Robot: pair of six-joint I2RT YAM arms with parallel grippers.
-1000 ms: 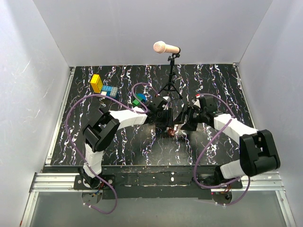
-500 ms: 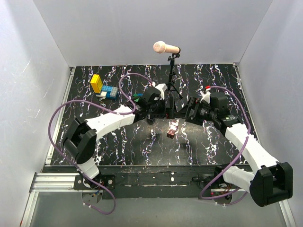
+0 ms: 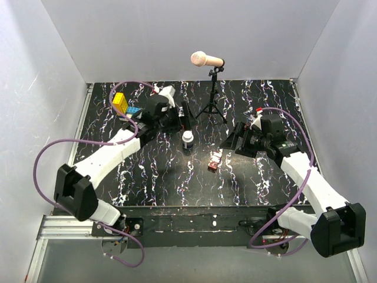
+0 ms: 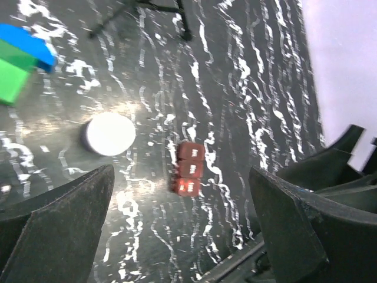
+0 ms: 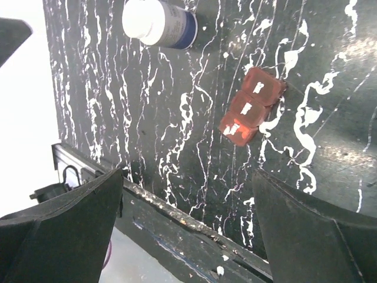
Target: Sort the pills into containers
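Black marbled bench (image 3: 177,183): pill box (image 3: 214,161) and white bottle (image 3: 188,140) mid-frame, likely for either arm's reach; left gripper (image 4: 181,172), right gripper (image 5: 187,174) gaping, empty.

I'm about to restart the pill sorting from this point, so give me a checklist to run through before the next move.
1. Left gripper open and empty: ok.
2. Right gripper open and empty: ok.
3. White bottle upright, cap on, clear of both grippers: ok.
4. Pill box lying flat, apart from the bottle: ok.
5. Pill box lids open to take pills: not ok, all three segments look shut.
6. Pills located: cannot tell, none visible loose.
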